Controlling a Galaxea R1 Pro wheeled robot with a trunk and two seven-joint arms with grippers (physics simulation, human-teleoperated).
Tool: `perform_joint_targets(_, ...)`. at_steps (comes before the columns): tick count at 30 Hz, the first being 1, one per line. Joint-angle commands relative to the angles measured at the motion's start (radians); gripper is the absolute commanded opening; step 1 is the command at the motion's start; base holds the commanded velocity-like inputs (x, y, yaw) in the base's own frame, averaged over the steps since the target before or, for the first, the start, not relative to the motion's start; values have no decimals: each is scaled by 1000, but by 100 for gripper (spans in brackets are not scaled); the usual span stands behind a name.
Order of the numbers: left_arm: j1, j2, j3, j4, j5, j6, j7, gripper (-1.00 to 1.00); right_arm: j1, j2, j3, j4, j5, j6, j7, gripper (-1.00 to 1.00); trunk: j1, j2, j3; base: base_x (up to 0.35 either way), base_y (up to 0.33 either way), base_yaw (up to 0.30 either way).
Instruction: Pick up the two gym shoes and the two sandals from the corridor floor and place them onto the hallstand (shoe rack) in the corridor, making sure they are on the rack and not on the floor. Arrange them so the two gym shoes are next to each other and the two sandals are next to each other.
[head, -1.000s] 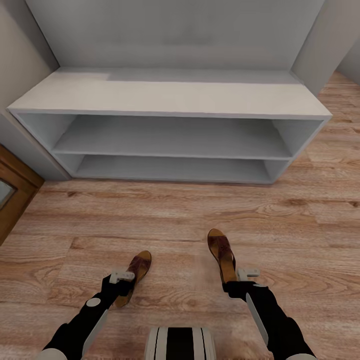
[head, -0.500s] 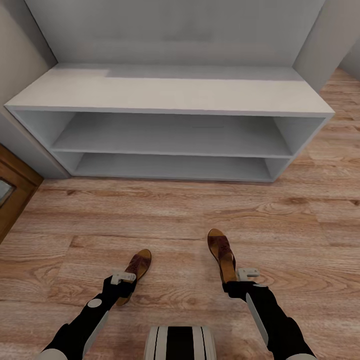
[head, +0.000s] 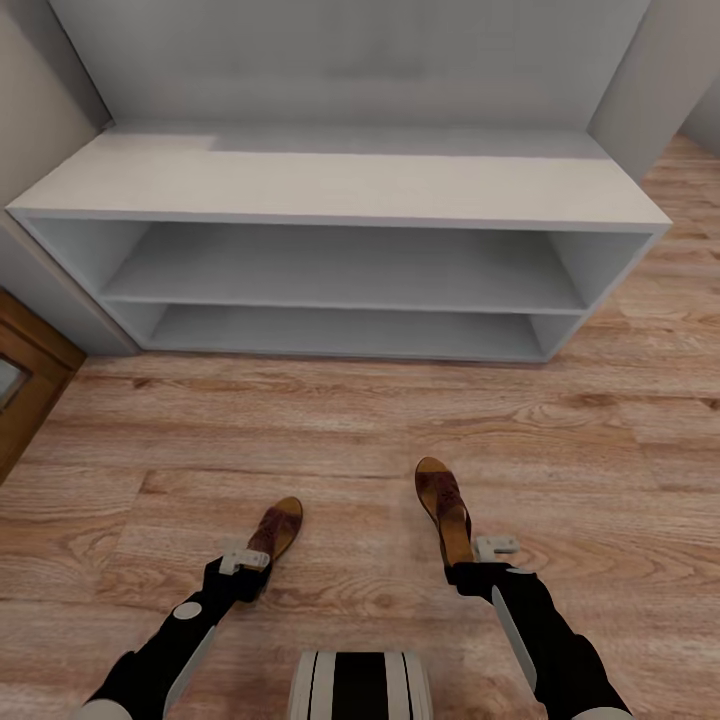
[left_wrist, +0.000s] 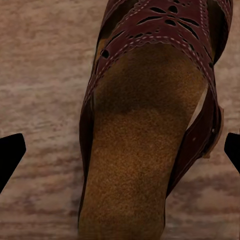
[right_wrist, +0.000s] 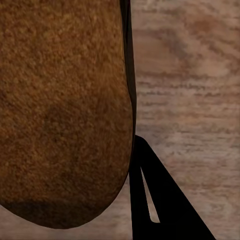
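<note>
Two brown sandals, tan insoles, cut-out straps, are in front of the empty rack (head: 340, 190). The left gripper (head: 240, 570) is over the left sandal (head: 272, 535), the right gripper (head: 470, 572) holds the right sandal (head: 445, 505); how wide either gripper's jaws stand I cannot tell.

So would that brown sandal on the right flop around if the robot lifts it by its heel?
Probably a little. The right sandal looks long and flat, and the right gripper sits only at its heel, so the toe may droop. Its thin straps likely bend easily. The grainy insole looks rough, so it probably won't slip much.
</note>
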Motion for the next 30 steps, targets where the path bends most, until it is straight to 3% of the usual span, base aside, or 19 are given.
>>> perform_joint_targets(1, 0, 1, -5, 7, 9, 1, 1, 100, -1, 0, -1, -1, -3, 6, -1, -100, 0, 0, -6, 0, 0, 0)
perform_joint_targets(14, 0, 1, -3, 11, 8, 1, 1, 100, 0, 0, 0, -1, -3, 6, -1, -100, 1, -1, -19, 0, 0, 0)
perform_joint_targets(23, 0, 2, -3, 11, 8, 1, 1, 100, 0, 0, -1, -1, -3, 6, -1, -100, 5, -3, -67, 0, 0, 0)
perform_joint_targets(30, 0, 1, -3, 10, 8, 1, 1, 100, 0, 0, 0, -1, -3, 6, -1, -100, 5, -3, -69, 0, 0, 0)
